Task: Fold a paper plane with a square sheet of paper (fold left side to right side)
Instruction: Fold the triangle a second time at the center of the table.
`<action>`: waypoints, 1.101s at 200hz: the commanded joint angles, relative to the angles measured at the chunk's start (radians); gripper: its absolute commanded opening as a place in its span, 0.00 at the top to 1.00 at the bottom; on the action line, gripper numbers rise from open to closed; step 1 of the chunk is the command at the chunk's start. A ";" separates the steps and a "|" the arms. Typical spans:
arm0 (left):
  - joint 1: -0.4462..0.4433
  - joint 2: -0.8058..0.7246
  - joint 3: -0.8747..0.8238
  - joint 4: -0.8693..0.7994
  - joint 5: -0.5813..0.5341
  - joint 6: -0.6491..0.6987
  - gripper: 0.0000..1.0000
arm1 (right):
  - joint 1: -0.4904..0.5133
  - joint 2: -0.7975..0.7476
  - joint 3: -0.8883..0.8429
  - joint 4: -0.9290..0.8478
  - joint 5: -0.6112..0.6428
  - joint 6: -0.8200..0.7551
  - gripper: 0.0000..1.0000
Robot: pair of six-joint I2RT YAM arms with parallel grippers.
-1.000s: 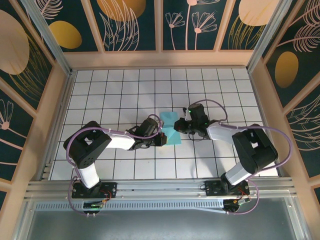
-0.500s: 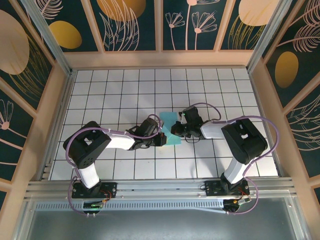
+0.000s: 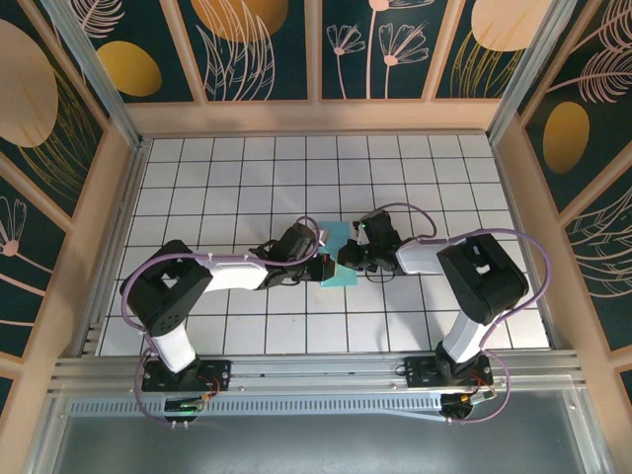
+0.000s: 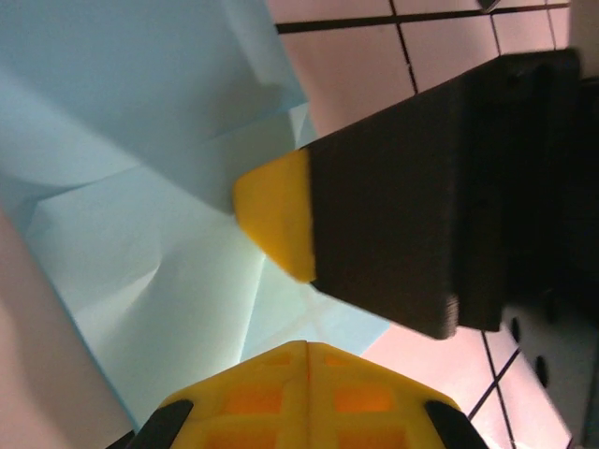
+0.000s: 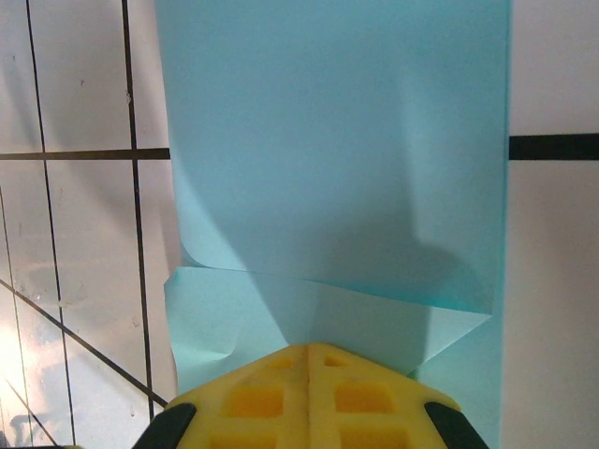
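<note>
1. Work surface: a white gridded table inside a walled enclosure with leaf-patterned panels.

2. Task item: the square sheet of paper is a smaller folded turquoise shape. It lies flat near the middle of the table, directly between the two grippers. The right wrist view shows a broad smooth upper panel with a lower folded layer running beneath it. The left wrist view shows several crossing creases.

3. Left gripper: it sits at the paper's left edge, low to the table. From its own camera, the two yellow fingers meet along a centre seam with no gap between them. Their tip is over the paper's near corner. Whether any layer is pinched between them cannot be determined.

4. Right gripper: it sits at the paper's right edge, opposite the left one and close to it. Its yellow fingers are likewise closed together along a seam and rest over the lower folded layer (contact appears likely, a hold cannot be confirmed).

5. The left wrist view also shows a black finger with a yellow tip. It enters from the right, and the tip is down on the paper beside a crease.
</note>
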 commanded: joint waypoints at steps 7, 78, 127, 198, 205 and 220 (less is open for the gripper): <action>0.003 0.033 0.022 -0.003 0.038 0.004 1.00 | 0.001 0.033 -0.024 -0.046 0.022 0.010 1.00; 0.002 0.072 -0.021 0.035 0.065 -0.003 1.00 | 0.002 0.046 -0.019 -0.058 0.026 0.006 1.00; 0.002 0.077 -0.046 0.041 0.065 0.001 1.00 | 0.001 0.048 -0.016 -0.072 0.039 0.000 1.00; 0.002 0.053 -0.115 0.059 0.070 0.004 1.00 | 0.000 0.051 -0.012 -0.090 0.048 -0.011 1.00; 0.002 0.044 -0.129 0.064 0.077 0.006 1.00 | 0.001 0.050 -0.011 -0.093 0.048 -0.013 1.00; 0.002 0.025 -0.159 0.076 0.088 0.013 1.00 | 0.001 0.051 -0.011 -0.096 0.048 -0.016 1.00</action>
